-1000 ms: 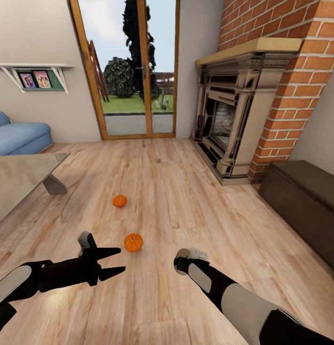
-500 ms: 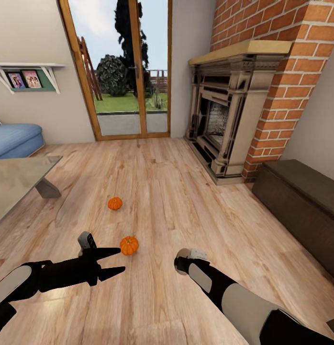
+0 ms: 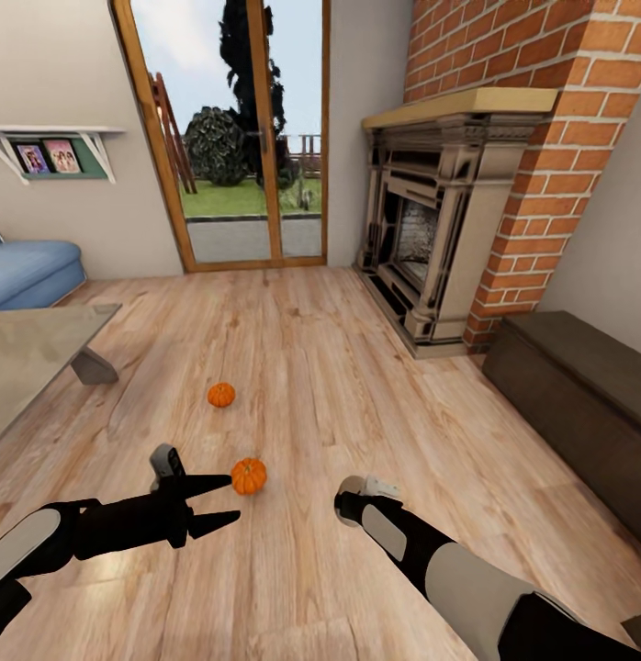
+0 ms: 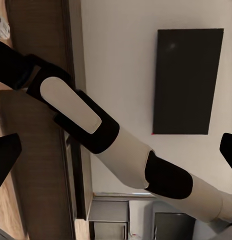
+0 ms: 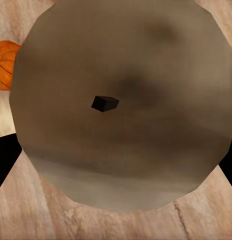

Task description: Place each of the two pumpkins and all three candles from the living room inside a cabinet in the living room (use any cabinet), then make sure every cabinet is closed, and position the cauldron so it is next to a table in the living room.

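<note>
Head view: left gripper [image 3: 230, 501] is pointing sideways to the right, low over the plank floor [image 3: 339, 395], fingers spread apart, holding nothing. Near pumpkin [image 3: 249, 476] is sitting on the floor just beyond the upper fingertip, right beside it; can't tell if they're touching. Far pumpkin [image 3: 221, 395] is lying farther out on the floor, well apart from the first, toward the desk [image 3: 36, 353] whose glass top and slanted grey leg are showing at left. Right gripper [image 3: 365, 488] is pointing down at the floor with a pale round shape at its tip; can't tell the finger state from here. Dark-brown cabinet [image 3: 578, 390] is standing along the right wall, fronts looking shut, next to the brick fireplace [image 3: 449, 239]. Blue sofa [image 3: 31, 271] is sitting behind the desk, glass doors [image 3: 238, 138] in the back wall. Left wrist view: two dark fingertips [image 4: 6, 157] are showing at opposite edges, wide apart, empty; the right arm [image 4: 120, 150] is crossing between them, with a wall TV [image 4: 188, 80] and the cabinet [image 4: 43, 175] behind. Right wrist view: a candle [image 5: 120, 105], pale top with dark wick, is sitting right in front of the camera, black fingers [image 5: 6, 160] showing at both sides and closed on it; a pumpkin [image 5: 5, 65] is peeking past the candle on the floor.
</note>
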Robot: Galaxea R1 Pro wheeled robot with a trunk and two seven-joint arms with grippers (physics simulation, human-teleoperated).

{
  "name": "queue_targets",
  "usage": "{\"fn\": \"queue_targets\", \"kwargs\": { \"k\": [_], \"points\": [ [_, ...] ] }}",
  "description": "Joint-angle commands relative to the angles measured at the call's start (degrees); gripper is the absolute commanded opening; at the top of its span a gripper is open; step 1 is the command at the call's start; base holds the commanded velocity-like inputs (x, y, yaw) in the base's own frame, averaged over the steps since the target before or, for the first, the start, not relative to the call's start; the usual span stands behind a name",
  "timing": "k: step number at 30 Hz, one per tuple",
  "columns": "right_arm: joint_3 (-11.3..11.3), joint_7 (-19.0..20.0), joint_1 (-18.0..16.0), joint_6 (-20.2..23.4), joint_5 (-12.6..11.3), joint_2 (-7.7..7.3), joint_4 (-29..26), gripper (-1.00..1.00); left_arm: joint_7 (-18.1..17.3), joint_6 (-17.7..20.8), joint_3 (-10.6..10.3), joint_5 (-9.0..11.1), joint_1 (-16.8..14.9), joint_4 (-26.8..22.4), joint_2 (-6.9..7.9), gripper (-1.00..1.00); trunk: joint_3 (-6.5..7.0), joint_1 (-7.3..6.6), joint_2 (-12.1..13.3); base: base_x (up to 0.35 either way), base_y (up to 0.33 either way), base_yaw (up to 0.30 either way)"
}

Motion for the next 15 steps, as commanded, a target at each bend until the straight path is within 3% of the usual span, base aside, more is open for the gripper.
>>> {"fn": "queue_targets", "kwargs": {
  "k": [1,8,15],
  "points": [
    [0.4,-0.4,-0.1,0.2,-0.3,-0.04,-0.1,-1.00,-0.2,0.0,-0.1,-0.4,-0.1,0.0,0.05,1.00,0.14,-0.23,0.4,0.000,0.000,-0.114],
    [0.3,-0.3,-0.1,0.4,-0.3,-0.13,-0.1,-1.00,1.7,0.0,-0.1,-0.3,-0.1,0.0,0.05,1.00,1.48,-1.77,3.2,-0.028,0.000,-0.240],
    [0.2,-0.6,-0.1,3.1,-0.4,0.02,-0.1,-1.00,2.1,0.0,-0.1,-0.5,-0.1,0.0,0.05,1.00,2.74,-3.31,6.0,-0.266,0.000,-0.289]
  ]
}}
